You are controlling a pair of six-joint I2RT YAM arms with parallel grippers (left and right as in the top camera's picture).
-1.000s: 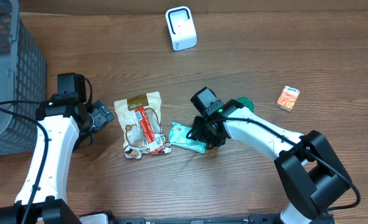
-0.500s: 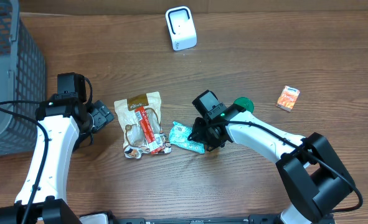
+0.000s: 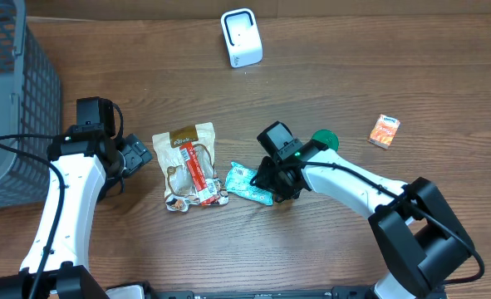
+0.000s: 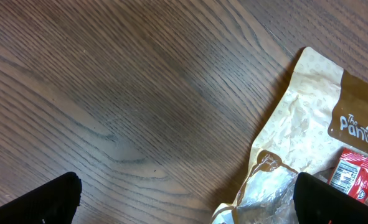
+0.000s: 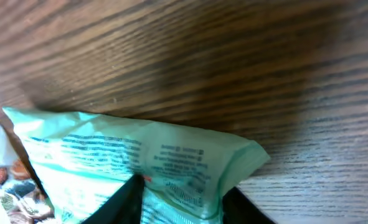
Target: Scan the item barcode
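**Right pincer (image 3: 272,189) nipped on the green packet's end**

Right pincer first: we see it low on the surface (image 3: 228,257), its jaws narrow, one finger (image 5: 129,200) on each side of the crumpled end of the green packet (image 5: 140,162). Both fingers press against the wrapper. The packet (image 3: 247,183) lies flat on the wood, printed side up, its far end just touching the bottom corner of a beige snack bag (image 3: 187,162).

That bag lies flat too, with a brown top band and a red wrapper (image 3: 197,170) lying on it. Beyond the bag, the left pincer (image 3: 137,155) hangs wide and holds nothing. From its own camera the left pincer (image 4: 184,205) frames bare wood, with the edge of the bag (image 4: 308,124) under one fingertip (image 4: 336,200).

Just behind the right arm a round green disc (image 3: 326,139) shows. Farther off lies a small orange box (image 3: 385,130). A grey mesh basket (image 3: 12,108) stands at the left edge. At the back, well apart from the packet, we see the white scanner (image 3: 241,37) standing upright.
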